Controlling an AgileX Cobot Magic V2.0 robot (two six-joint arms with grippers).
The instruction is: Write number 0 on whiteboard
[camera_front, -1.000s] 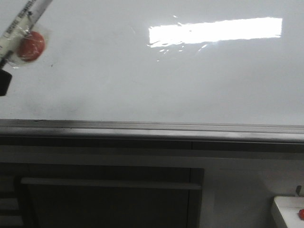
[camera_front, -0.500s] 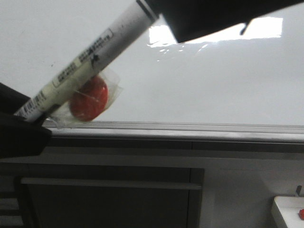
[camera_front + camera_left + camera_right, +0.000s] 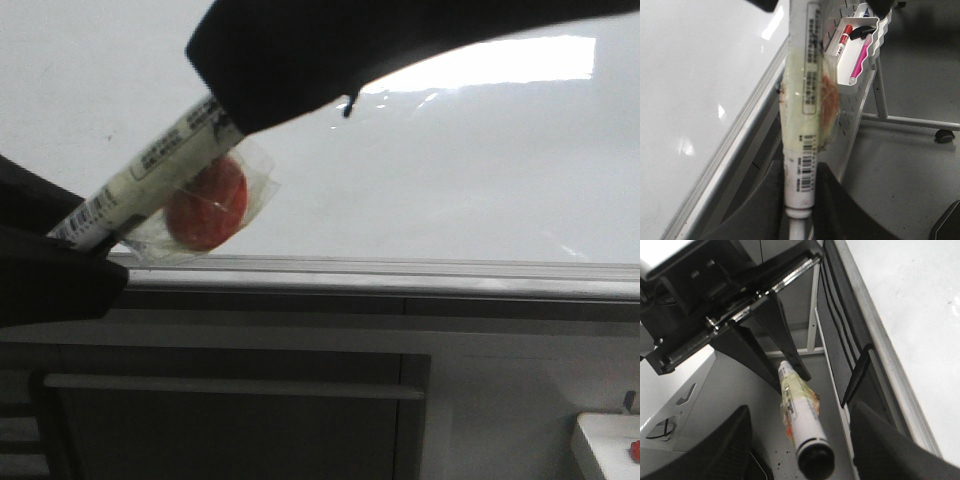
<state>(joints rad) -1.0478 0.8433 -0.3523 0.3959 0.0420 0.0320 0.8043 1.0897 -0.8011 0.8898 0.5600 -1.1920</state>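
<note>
- I am reading this as the cap-removal or hand-over step: the whiteboard (image 3: pixel 420 180) is showing no stroke yet, so the number 0 is not started, and the marker (image 3: pixel 150 175) is being held out in front of the board rather than pressed on it.
- On the left, my left gripper (image 3: pixel 800 200) is holding the marker by its rear end; in the left wrist view the fingers (image 3: pixel 765 200) are sitting closed against either side of the barrel, just below the barcode label.
- A red disc (image 3: pixel 205 205) wrapped in clear tape is stuck to the barrel, hanging between the grasp and the cap end.
- The marker is tilting up and to the right in the front view, over the grey ledge (image 3: pixel 400 270) of the board, apparently in front of it, though I cannot tell the gap.
- Further right, my right gripper (image 3: pixel 797 437) is reaching around the cap end; its fingers (image 3: pixel 722 450) are standing apart on either side of the black cap (image 3: pixel 815 460), and I see no contact yet.
- I judge the next move calls for closing the right fingers squarely on the cap and pulling along the barrel's line while the left holds firm.
- After that the bare tip has to be brought flat to the board's surface.
</note>
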